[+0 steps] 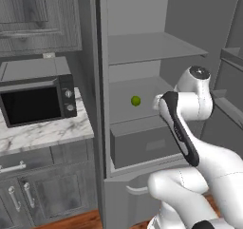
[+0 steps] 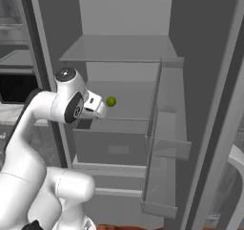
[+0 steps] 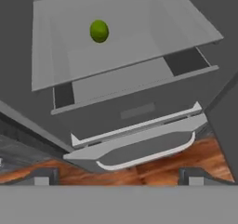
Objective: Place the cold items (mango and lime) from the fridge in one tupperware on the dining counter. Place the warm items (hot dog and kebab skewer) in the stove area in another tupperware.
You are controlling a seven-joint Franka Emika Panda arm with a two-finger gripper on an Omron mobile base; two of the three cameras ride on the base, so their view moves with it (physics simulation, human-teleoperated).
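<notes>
The fridge (image 1: pixel 142 47) stands open, with pale grey shelves (image 2: pixel 119 50) inside. A small bright green lime (image 1: pixel 135 100) (image 2: pixel 111 101) (image 3: pixel 99 31) rests alone on the middle shelf, above a wide grey drawer (image 3: pixel 135 109). My gripper (image 3: pixel 118 177) is open and empty, its two dark fingertips (image 3: pixel 44 176) set wide apart. It hovers in front of the fridge, a short way from the lime and a little above the drawer. The mango, both tupperware trays, the dining counter, the hot dog and the kebab skewer are out of view.
The open fridge door (image 2: pixel 164 143), with its shelf bins, stands to the right. A curved handle bar (image 3: pixel 139 155) runs below the drawer. To the left, a black microwave (image 1: pixel 38 102) sits on a marble counter (image 1: pixel 45 133) above panelled cabinets (image 1: pixel 42 195).
</notes>
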